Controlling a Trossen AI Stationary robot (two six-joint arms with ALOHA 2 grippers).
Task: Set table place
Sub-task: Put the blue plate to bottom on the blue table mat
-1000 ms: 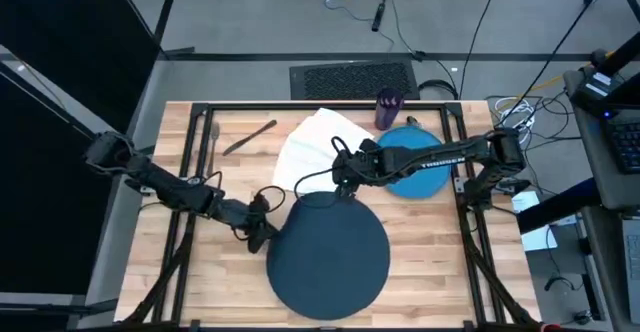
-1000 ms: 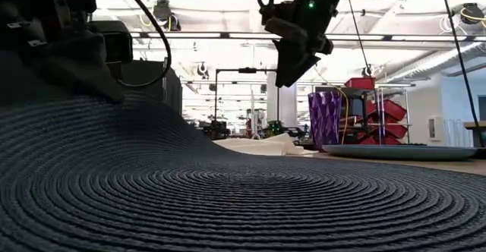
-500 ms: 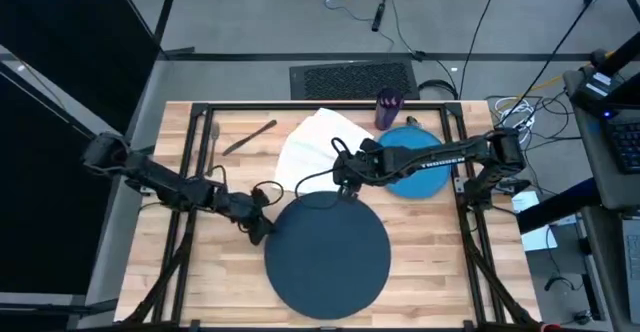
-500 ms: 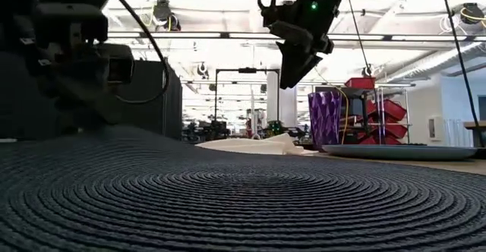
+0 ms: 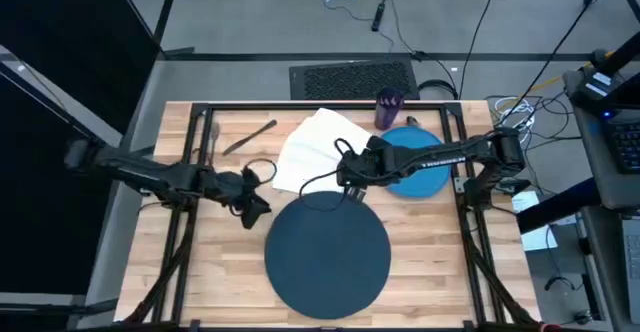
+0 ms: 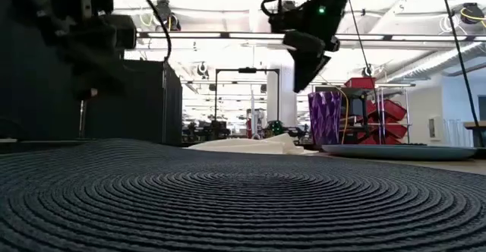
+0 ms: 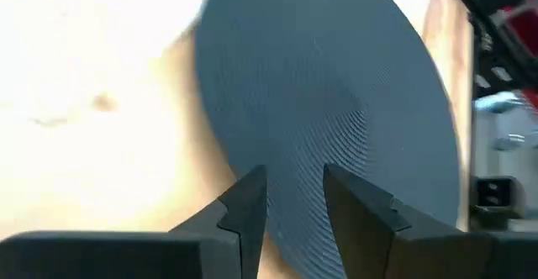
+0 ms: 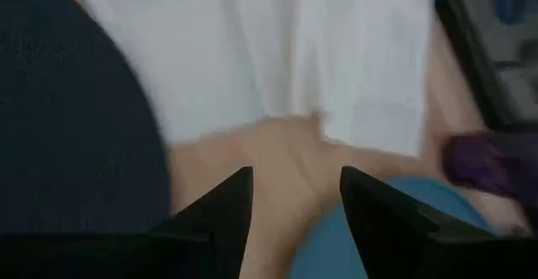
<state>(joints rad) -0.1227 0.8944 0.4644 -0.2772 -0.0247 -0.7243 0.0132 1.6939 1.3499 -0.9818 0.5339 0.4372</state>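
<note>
- Hovering over the wooden surface [image 5: 200, 262], my left hand [image 5: 256, 205] hangs just left of the dark navy disc [image 5: 327, 255], apart from its rim, fingers [image 7: 246, 212] parted with nothing between them.
- My left wrist view shows the disc [image 7: 336, 128] ahead of those parted fingers, lying on the pale planks.
- My right hand [image 5: 347, 184] hangs above the far edge of the disc, between it and the white napkin [image 5: 315, 147]; its fingers [image 8: 220, 203] are spread and hold nothing.
- My right wrist view takes in the disc [image 8: 76, 136], the napkin [image 8: 277, 52], a strip of bare wood between them, a curved edge of the blue plate [image 8: 336, 228] and a blurred bit of the purple cup [image 8: 487, 161].
- The disc sits in the near middle of the surface, slightly humped on its left in the low view [image 6: 243, 206] and filling the foreground.
- The napkin lies beyond the disc, toward the far middle, partly under my right arm.
- The bright blue plate [image 5: 425, 177] sits right of the napkin, mostly crossed by my right arm; the low view shows it as a thin rim [image 6: 402, 152] on the right.
- The purple cup [image 5: 387, 109] stands upright just beyond the plate near the far edge, and in the low view [image 6: 325, 118] it rises beside the plate.
- At the far left lie the cutlery pieces: a fork [image 5: 213, 142] pointing near to far and a second utensil [image 5: 250, 137] lying at a slant just right of it; I cannot tell which piece that is.
</note>
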